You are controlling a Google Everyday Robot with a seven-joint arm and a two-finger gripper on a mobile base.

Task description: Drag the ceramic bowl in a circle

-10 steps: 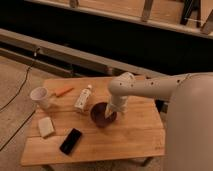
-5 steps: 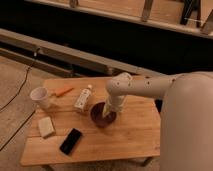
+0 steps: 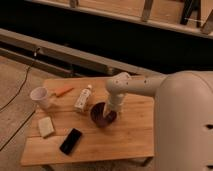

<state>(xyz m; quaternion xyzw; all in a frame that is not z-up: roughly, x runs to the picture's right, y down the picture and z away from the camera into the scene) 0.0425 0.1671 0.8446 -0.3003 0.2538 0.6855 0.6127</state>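
The ceramic bowl sits upright near the middle of the desk; it is round, shallow and dark maroon, with a gloss on it; its left rim is in plain sight. The claw comes down at the bowl's right edge, hiding that part.

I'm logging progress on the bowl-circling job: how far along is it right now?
Done, it seems: the approach, since the hand sits at the right side of the ceramic bowl. In hand: securing the bowl; whether it is gripped I cannot tell. Left, probably: the whole circular drag; the bowl rests mid-way on the wooden table, beside the bottle.
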